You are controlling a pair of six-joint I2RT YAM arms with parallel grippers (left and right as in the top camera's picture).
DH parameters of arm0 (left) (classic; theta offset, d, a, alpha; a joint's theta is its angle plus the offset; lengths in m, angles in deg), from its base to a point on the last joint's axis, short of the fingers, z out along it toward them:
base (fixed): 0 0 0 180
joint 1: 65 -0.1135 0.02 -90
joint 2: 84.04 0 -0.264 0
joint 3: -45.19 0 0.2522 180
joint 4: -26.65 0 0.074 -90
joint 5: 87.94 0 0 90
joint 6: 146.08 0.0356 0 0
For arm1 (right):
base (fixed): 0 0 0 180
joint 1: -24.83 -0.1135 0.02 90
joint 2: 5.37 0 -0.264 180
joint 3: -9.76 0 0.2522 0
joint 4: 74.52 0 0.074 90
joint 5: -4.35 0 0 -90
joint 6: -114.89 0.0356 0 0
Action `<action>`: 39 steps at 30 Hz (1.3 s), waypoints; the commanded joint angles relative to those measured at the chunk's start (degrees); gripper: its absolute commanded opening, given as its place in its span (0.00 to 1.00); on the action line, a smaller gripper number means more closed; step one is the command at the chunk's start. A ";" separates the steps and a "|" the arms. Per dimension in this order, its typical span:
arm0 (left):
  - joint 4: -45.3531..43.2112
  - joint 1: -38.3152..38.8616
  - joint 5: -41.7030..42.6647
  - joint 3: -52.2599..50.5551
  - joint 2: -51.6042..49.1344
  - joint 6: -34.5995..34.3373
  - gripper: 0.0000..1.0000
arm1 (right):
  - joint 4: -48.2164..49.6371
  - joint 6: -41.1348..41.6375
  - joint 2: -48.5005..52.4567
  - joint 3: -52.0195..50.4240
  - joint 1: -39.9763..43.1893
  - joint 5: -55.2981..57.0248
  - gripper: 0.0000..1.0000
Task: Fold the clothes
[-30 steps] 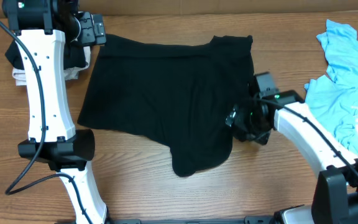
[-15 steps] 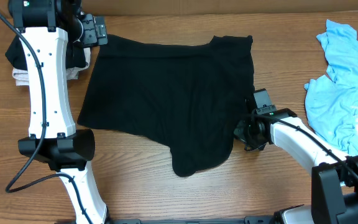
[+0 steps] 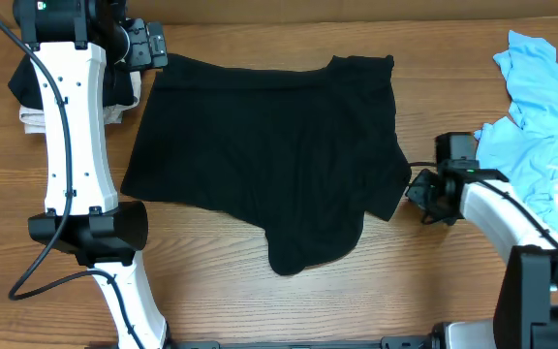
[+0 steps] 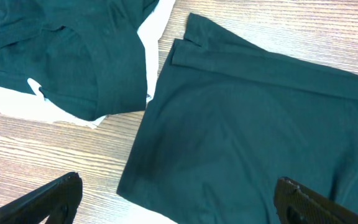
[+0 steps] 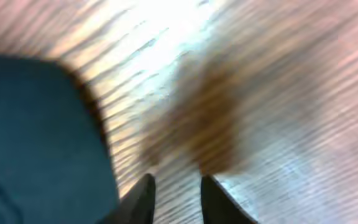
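Note:
The black T-shirt [image 3: 260, 155] lies spread across the middle of the table, its lower right edge drawn out in a flap toward my right gripper [image 3: 417, 189]. In the right wrist view that gripper [image 5: 178, 180] has its jaws narrowed; the dark fabric [image 5: 36, 137] reaches the left finger, and wood shows between the tips. My left gripper [image 3: 143, 47] hangs wide open above the shirt's far left corner [image 4: 260, 124], its fingertips [image 4: 73, 183] far apart with nothing held. A light-blue shirt [image 3: 541, 145] lies crumpled at the right edge.
A pile of dark and white garments [image 3: 114, 92] sits at the far left; the left wrist view shows this pile [image 4: 61, 62] beside the shirt's corner. The left arm's white links [image 3: 71, 126] rise along the left side. Bare wood [image 3: 434, 281] fronts the shirt.
My right gripper has narrowed and moved to the right, and the black shirt's lower right edge has come into view. The left arm has not moved.

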 commanded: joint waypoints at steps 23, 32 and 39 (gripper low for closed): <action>-0.09 -0.37 -0.76 -0.31 0.37 1.31 1.00 | -4.15 -0.52 1.53 -0.02 -10.05 -7.50 0.46; 0.09 -0.37 -0.76 -0.31 0.37 1.31 1.00 | -4.46 4.11 6.47 -0.52 -10.05 -4.85 0.12; 0.02 -0.37 -0.81 -0.31 0.37 1.33 1.00 | -4.46 6.25 6.49 -0.44 -7.41 2.27 0.04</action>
